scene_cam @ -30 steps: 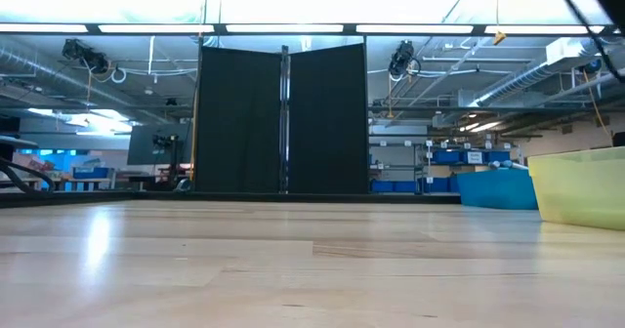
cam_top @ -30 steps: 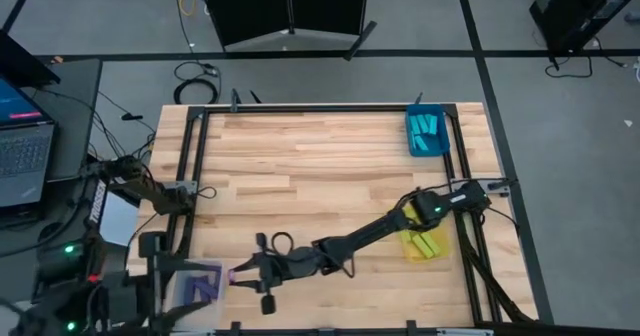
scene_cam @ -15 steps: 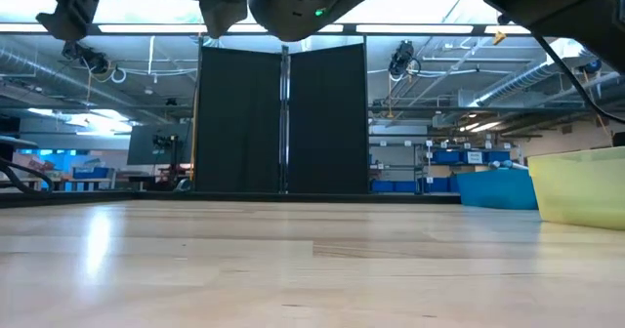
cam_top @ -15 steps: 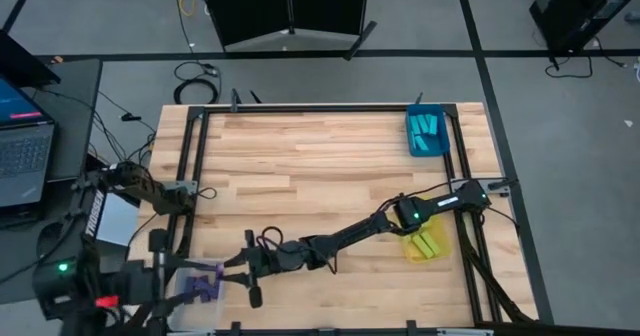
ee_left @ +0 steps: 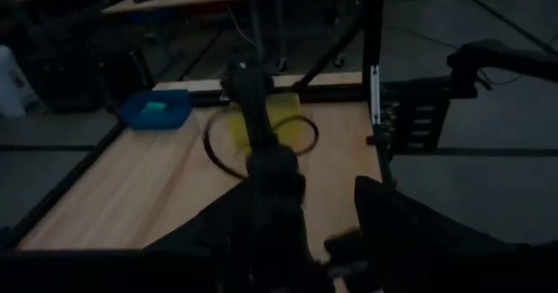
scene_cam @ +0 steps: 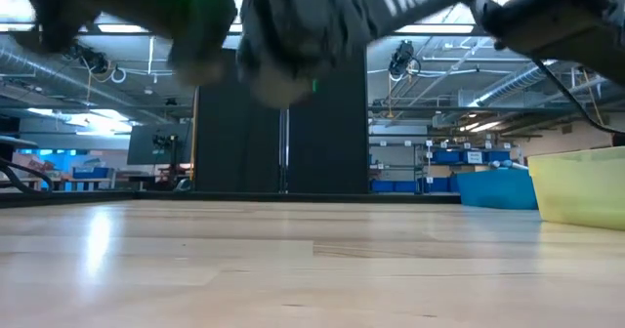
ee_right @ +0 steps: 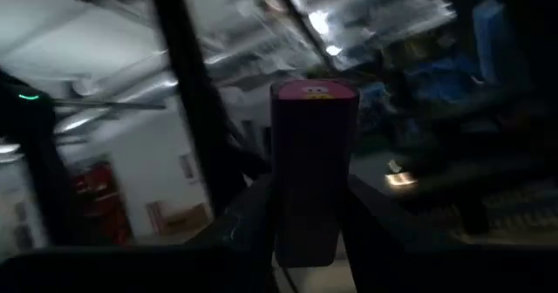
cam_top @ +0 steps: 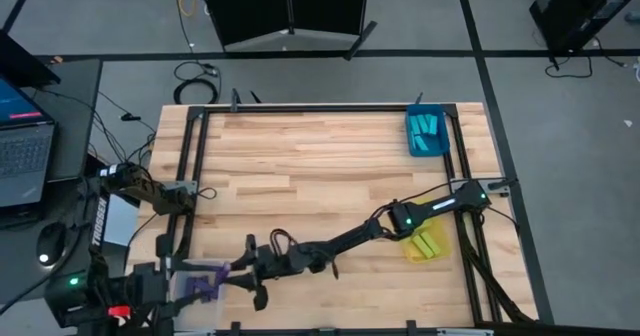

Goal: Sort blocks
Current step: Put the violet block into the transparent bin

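Observation:
My right gripper reaches across to the table's near left corner and is shut on a purple block, which stands out past its fingers in the right wrist view. Just left of it, a clear tray with purple blocks sits at the near left corner. My left gripper reaches out over that tray, open. Its wrist view looks along the right arm toward the yellow tray. Cyan blocks lie in the blue tray and yellow-green blocks in the yellow tray. My right gripper pinches the purple block between its two fingers, one on each long side, at the block's near part. The block's free end sticks out past the fingertips. The block is lifted clear of the table.
A black frame runs around the wooden table top. The blue tray stands at the far right corner and the yellow tray at the near right. The right arm lies slantwise over the near half of the table. A laptop sits off the left side.
My right arm has sunk lower over the table, coming down into the top of the low view, with its gripper staying near the purple tray. My left arm has come down over that tray.

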